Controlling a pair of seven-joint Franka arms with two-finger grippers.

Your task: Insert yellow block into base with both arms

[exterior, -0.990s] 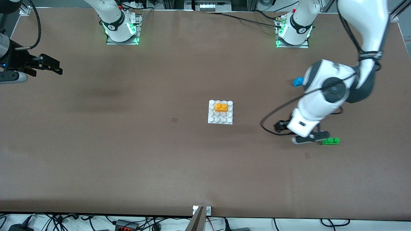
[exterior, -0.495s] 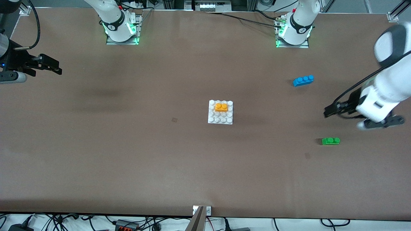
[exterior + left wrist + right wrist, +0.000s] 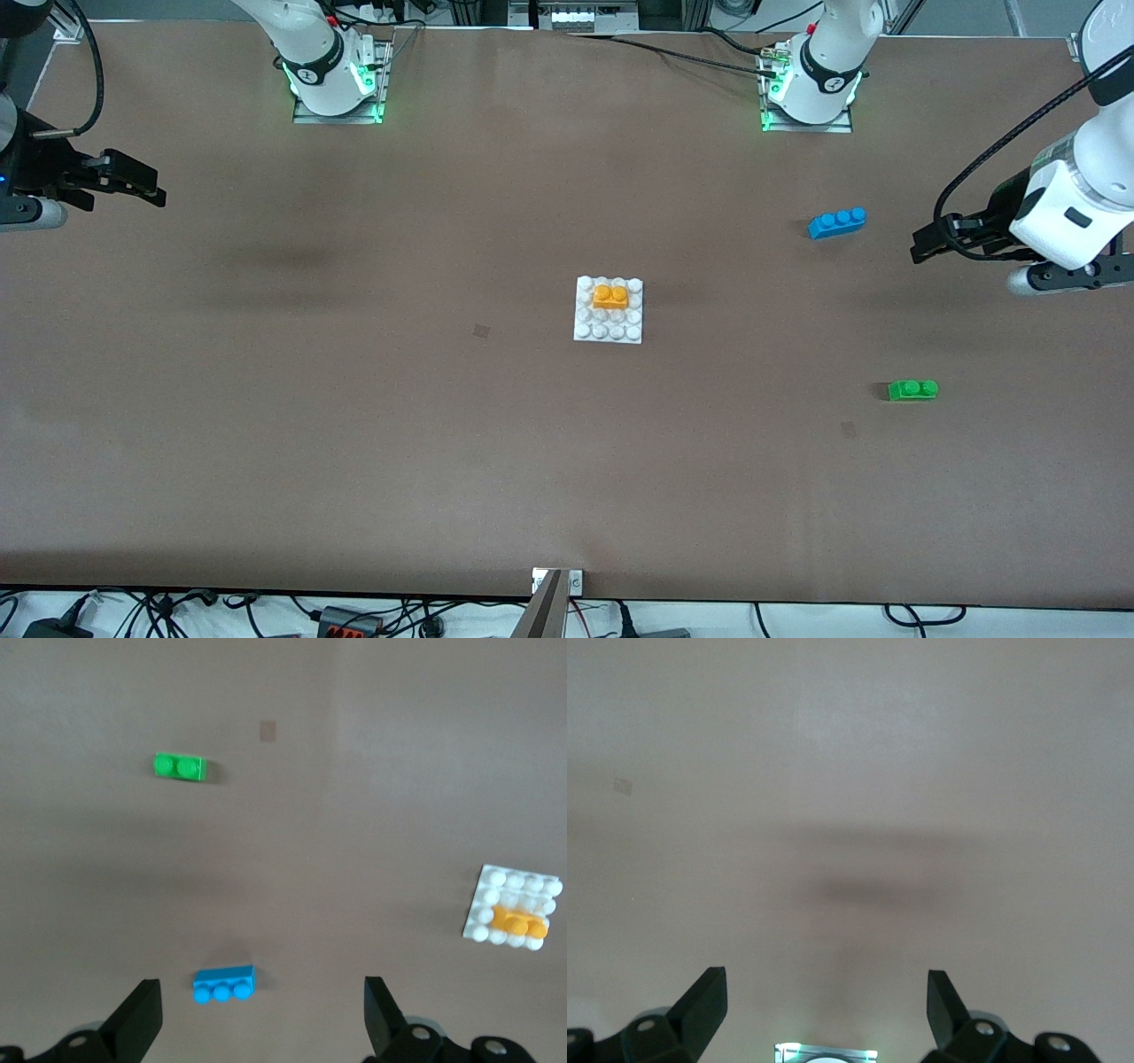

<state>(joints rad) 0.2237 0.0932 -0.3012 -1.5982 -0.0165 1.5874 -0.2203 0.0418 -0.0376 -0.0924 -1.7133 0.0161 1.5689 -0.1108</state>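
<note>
The yellow block (image 3: pixel 610 296) sits pressed onto the studs of the white base (image 3: pixel 608 310) at the middle of the table. Both show in the left wrist view, the block (image 3: pixel 519 923) on the base (image 3: pixel 512 907). My left gripper (image 3: pixel 930 241) is open and empty, raised over the table at the left arm's end, beside the blue brick (image 3: pixel 836 221). In its wrist view the left gripper (image 3: pixel 260 1014) shows wide-apart fingers. My right gripper (image 3: pixel 142 186) is open and empty, raised at the right arm's end; in its wrist view the right gripper (image 3: pixel 826 1005) is over bare table.
A blue three-stud brick (image 3: pixel 223 982) lies toward the left arm's end. A green two-stud brick (image 3: pixel 912 390) lies nearer the front camera than the blue one; it also shows in the left wrist view (image 3: pixel 180 767). The arms' bases (image 3: pixel 335 75) stand along the table's back edge.
My left arm has swung away from the green brick toward its end of the table and risen, uncovering the blue brick. The right arm has barely moved. The block stays on the base.
</note>
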